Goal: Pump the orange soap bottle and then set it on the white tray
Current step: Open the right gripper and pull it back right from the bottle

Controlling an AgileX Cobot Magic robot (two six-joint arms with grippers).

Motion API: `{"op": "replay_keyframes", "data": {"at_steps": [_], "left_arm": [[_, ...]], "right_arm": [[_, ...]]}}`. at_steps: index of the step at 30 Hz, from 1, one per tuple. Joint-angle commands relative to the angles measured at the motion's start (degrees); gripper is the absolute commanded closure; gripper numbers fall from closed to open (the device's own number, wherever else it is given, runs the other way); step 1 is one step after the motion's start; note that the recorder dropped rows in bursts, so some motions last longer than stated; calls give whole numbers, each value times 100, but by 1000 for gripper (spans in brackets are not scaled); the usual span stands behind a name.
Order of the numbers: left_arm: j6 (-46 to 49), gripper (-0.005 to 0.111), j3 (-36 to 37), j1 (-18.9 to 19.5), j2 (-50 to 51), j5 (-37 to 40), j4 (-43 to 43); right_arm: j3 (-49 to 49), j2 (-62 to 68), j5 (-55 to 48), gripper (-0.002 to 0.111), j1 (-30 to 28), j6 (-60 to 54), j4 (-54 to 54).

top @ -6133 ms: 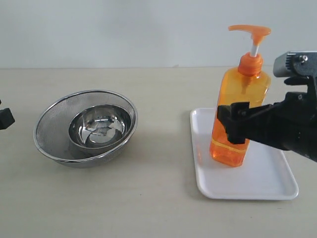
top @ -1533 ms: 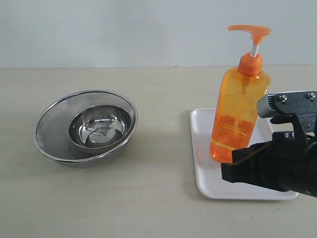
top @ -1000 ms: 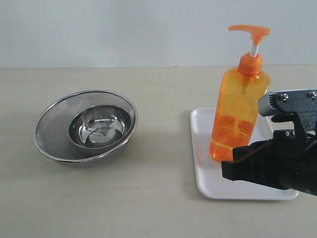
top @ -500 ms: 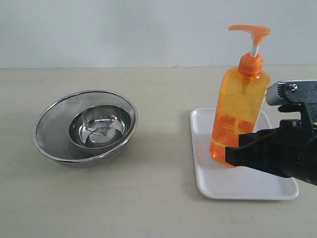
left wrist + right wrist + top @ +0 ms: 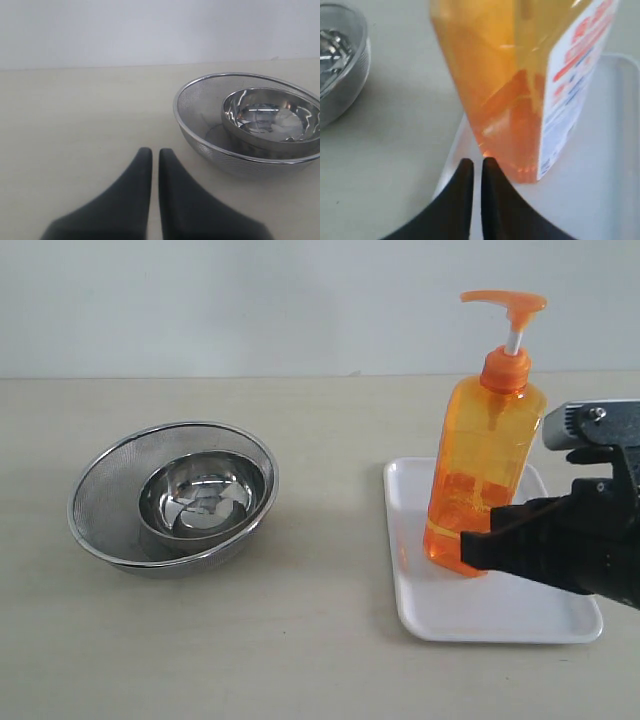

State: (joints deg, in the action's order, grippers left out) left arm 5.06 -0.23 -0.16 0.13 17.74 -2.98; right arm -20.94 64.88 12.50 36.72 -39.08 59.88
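The orange soap bottle stands upright on the white tray, near its back left part; its pump head is up. In the right wrist view the bottle shows its white-red label, and the tray lies under it. My right gripper is shut and empty, its tips just in front of the bottle's base. My left gripper is shut with nothing in it, over bare table; it is out of the exterior view.
A steel mesh bowl holding a smaller steel bowl sits on the left of the beige table. In the left wrist view the mesh bowl lies close beside the left fingers.
The right gripper, open at first, shut and went down from beside the bottle's middle to just in front of its base. Bottle, tray and bowls stayed put.
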Motion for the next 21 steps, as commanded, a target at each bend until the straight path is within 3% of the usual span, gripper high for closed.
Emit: {"op": "replay_keyframes", "data": {"at_steps": [1, 3, 12, 21], "left_arm": [[-39, 102, 23, 9, -13, 4, -57], [-39, 102, 23, 9, -13, 4, -57], [-39, 102, 23, 9, -13, 4, -57], [-39, 102, 23, 9, -13, 4, -57]], "right_arm": [[28, -41, 1162, 107, -16, -1307, 1742], [28, -41, 1659, 107, -16, -2004, 2332], [-175, -45, 2211, 108, -16, -1662, 1696], [-259, -1411, 1358, 108, -16, -1775, 1212]]}}
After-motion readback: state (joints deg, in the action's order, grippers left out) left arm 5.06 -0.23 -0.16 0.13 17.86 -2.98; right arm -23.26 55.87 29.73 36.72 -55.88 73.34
